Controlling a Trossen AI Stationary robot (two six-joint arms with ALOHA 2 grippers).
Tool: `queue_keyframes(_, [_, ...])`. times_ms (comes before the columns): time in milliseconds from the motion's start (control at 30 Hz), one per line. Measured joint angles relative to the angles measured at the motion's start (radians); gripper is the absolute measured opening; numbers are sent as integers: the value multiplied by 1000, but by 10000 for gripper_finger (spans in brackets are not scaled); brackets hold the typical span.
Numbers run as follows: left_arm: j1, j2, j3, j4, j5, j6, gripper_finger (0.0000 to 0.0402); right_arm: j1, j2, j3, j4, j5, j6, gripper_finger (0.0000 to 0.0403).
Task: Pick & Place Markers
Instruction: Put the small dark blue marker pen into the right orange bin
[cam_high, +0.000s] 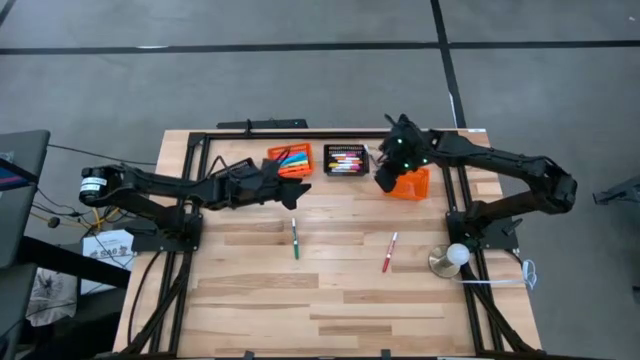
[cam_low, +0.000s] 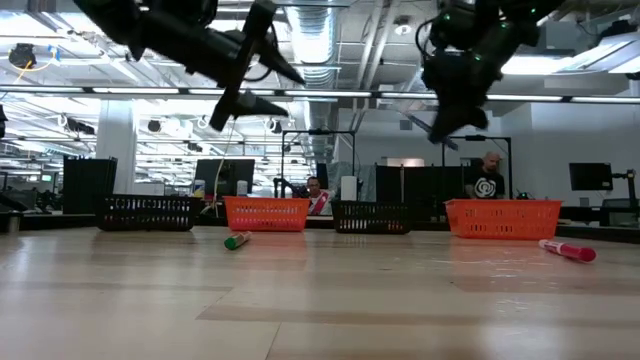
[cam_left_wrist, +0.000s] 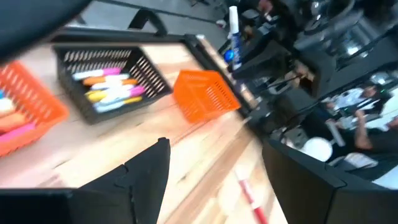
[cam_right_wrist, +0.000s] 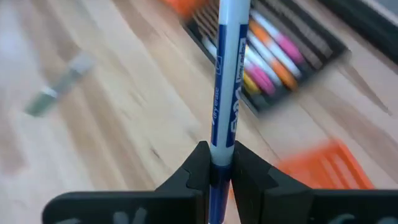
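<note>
Blue marker (cam_right_wrist: 227, 74) upright, seemingly, in right end effector (cam_right_wrist: 219, 167)

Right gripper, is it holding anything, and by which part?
Yes. The right gripper pinches a blue marker near one end; the rest sticks out past the fingers.

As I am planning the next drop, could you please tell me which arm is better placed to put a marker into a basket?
The right: its hand is shut on a blue marker above the right orange basket. The left hand is open and empty.
</note>
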Motion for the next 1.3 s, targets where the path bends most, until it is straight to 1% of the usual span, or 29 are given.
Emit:
queue_keyframes(133, [-1, 0, -46, 8, -1, -3, 254, 0, -1, 0, -158, 108, -39, 31])
queue_keyframes(233, [-1, 1, -58, 10, -4, -4, 254, 6, 20, -1, -239, 189, -49, 31])
queue_keyframes(400, [-1, 1, -58, 28, -4, -4, 254, 5, 70, -2, -333, 268, -74, 33])
queue_keyframes(500, [-1, 1, -57, 31, -4, -4, 254, 5, 118, -2, -361, 275, -82, 35])
queue_keyframes(633, [-5, 1, -57, 34, -4, -4, 254, 1, 187, -2, -405, 326, -92, 32])
queue_keyframes(733, [-6, 1, -57, 36, -3, -4, 254, -9, 237, -2, -411, 345, -113, 37])
queue_keyframes(867, [-11, 1, -57, 39, -3, -4, 254, -25, 290, -2, -416, 349, -134, 39])
queue_keyframes(1033, [-11, 1, -57, 47, -3, -4, 254, -46, 319, -2, -433, 373, -147, 36])
queue_keyframes(1300, [-11, 1, -57, 53, -3, -4, 254, -77, 322, -2, -466, 368, -161, 47])
